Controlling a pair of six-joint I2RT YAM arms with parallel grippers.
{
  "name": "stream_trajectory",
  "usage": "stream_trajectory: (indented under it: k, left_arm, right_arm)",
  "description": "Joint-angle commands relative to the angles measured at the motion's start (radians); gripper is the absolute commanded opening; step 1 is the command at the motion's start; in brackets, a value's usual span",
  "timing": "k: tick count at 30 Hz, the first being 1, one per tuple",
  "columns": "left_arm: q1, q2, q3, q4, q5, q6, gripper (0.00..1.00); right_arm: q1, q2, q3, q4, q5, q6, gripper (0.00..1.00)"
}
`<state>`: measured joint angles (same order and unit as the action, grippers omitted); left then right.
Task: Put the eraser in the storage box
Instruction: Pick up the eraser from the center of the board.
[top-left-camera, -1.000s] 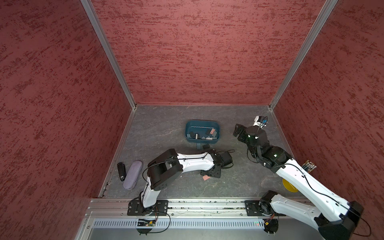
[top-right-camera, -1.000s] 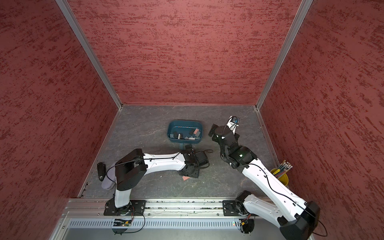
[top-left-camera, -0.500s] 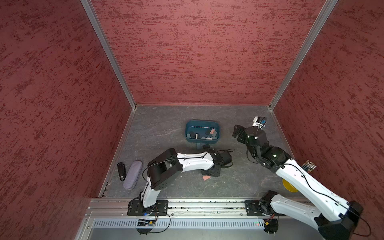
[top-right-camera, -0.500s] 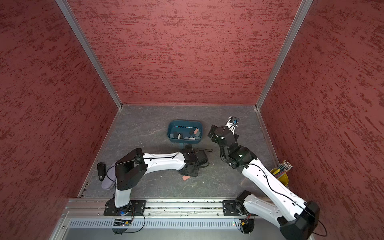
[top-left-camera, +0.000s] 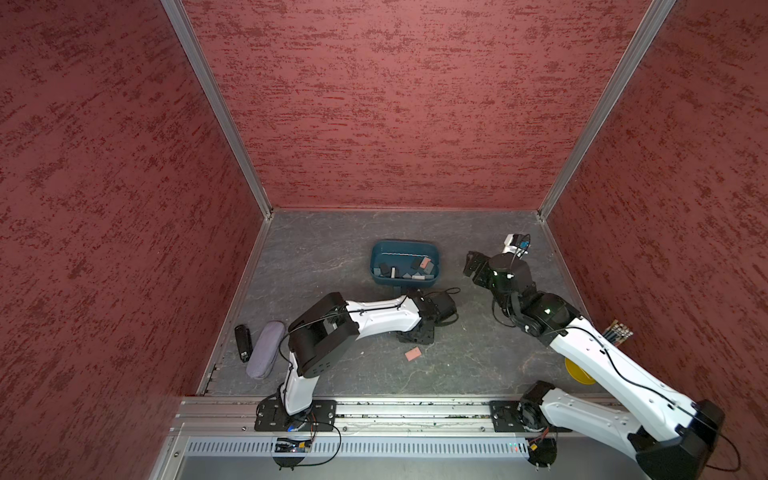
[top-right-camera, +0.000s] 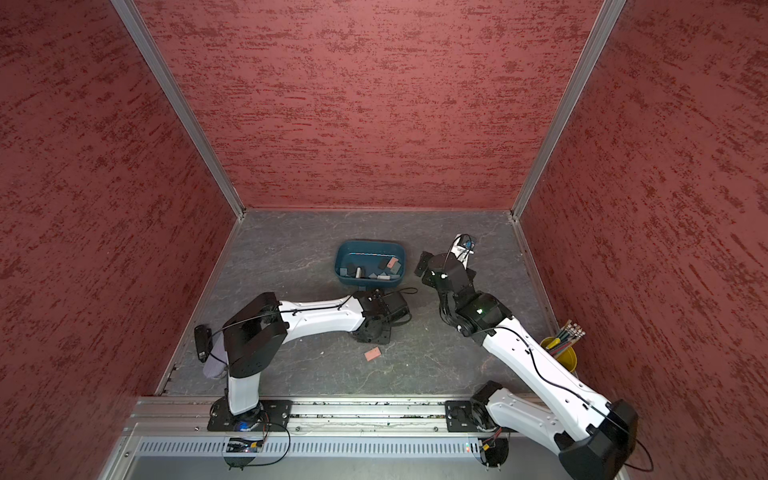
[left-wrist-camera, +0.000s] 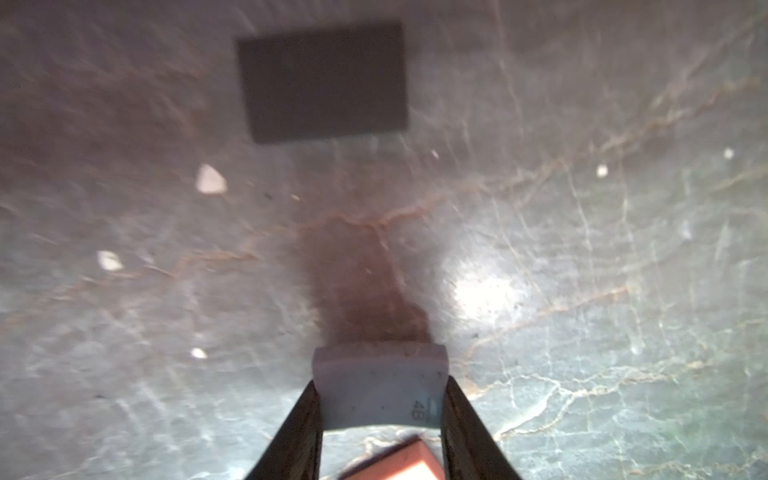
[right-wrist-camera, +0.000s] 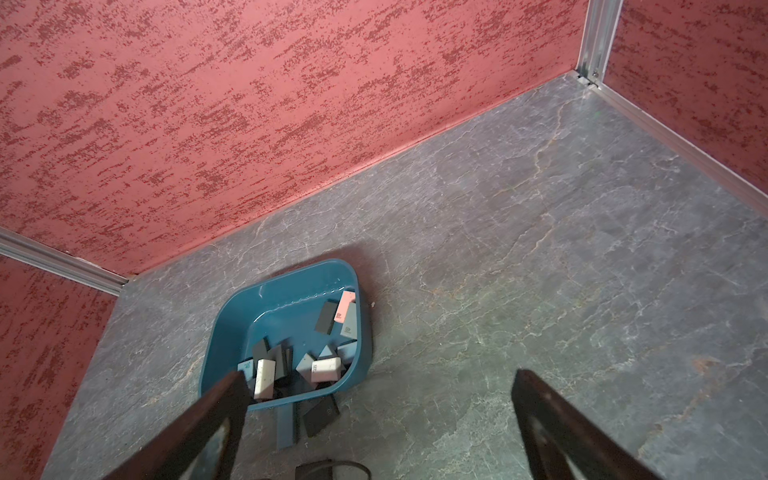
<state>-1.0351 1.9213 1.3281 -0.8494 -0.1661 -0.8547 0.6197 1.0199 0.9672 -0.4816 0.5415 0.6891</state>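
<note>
From where I stand, the left gripper (left-wrist-camera: 380, 380) is clenched on the pale grey rectangular rubber eraser (left-wrist-camera: 376, 399) with "4B" printed on it. One dark finger presses each short end, low in the centre of the left wrist frame. Whether the eraser has left the grey stone-patterned floor (left-wrist-camera: 582, 291) I cannot tell. In a top view this grasp sits below the dark teal-blue plastic storage box (top-left-camera: 405, 245), near it but apart, so the eraser is not yet inside. I would raise it straight up first, since a salmon-pink flat eraser (left-wrist-camera: 395, 463) lies just beside the fingers at the bottom edge of the wrist frame, and a sideways drag could knock it. The hold looks to be near the fingertips only (rubber gives a little), so the squeeze wants to be firm and the swing gentle. Then carry it up the frame, clear the box's near wall with room to spare, and let go low over the bare blue bottom toward the upper wall, because the lower half is crowded with small blocks. The right gripper (right-wrist-camera: 378, 374) hangs wide apart with nothing in it, to the right of the box in the top views. Approaching from the box's lower edge should keep the two arms apart.
</note>
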Motion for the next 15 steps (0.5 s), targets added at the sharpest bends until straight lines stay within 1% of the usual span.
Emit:
stream_trajectory:
  k: [1, 7, 11, 15]
  left_arm:
    - [0.013, -0.061, 0.008, -0.024, -0.029, 0.028, 0.43]
    - [0.054, -0.137, 0.028, -0.062, -0.042, 0.060, 0.44]
    - [0.121, -0.188, 0.045, -0.083, -0.037, 0.105, 0.44]
    - [0.185, -0.209, 0.088, -0.103, -0.033, 0.154, 0.44]
  right_arm:
    - [-0.005, 0.002, -0.008, 0.010, -0.002, 0.006, 0.99]
    - [-0.005, -0.004, -0.026, 0.010, -0.008, 0.004, 0.99]
    - [-0.005, -0.014, -0.056, 0.016, -0.011, 0.001, 0.99]
    - [-0.004, -0.011, -0.094, 0.046, -0.066, -0.005, 0.99]
